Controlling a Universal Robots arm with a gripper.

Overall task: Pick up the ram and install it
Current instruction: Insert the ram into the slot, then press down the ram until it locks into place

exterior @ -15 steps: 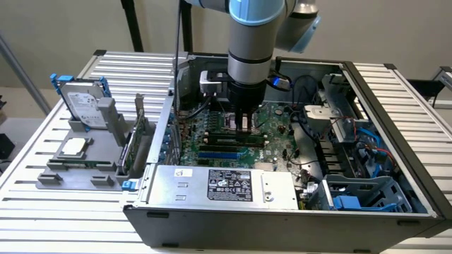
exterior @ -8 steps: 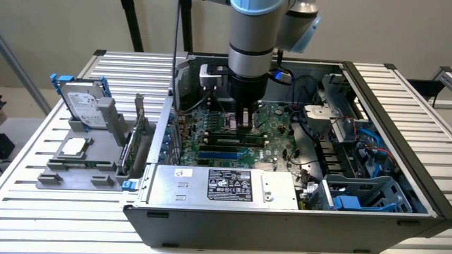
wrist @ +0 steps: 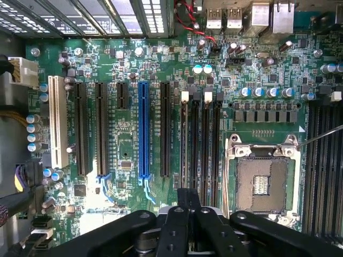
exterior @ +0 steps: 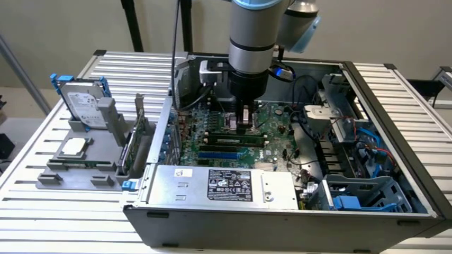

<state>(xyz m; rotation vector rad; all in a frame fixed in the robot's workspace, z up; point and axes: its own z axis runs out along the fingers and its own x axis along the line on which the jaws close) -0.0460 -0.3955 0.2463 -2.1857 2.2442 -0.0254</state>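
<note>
The ram [exterior: 233, 140] is a long green stick with black chips. It stands on edge in a black slot of the motherboard [exterior: 276, 114], inside the open computer case. My gripper [exterior: 244, 119] hangs straight down from the arm just above the board, over the row of memory slots [wrist: 201, 139]. In the wrist view its black fingers [wrist: 179, 211] sit close together over the near end of those slots, with nothing visible between them. The empty processor socket [wrist: 262, 182] lies beside the slots.
A blue slot [wrist: 143, 128] and black expansion slots [wrist: 80, 128] run parallel to the memory slots. The power supply [exterior: 226, 185] fills the case front, with drive cages [exterior: 367, 193] on the exterior view's right. Outside the case, a grey fixture [exterior: 50, 177] holds a hard drive [exterior: 83, 106], a silver processor chip [exterior: 74, 148] and an upright card [exterior: 130, 145].
</note>
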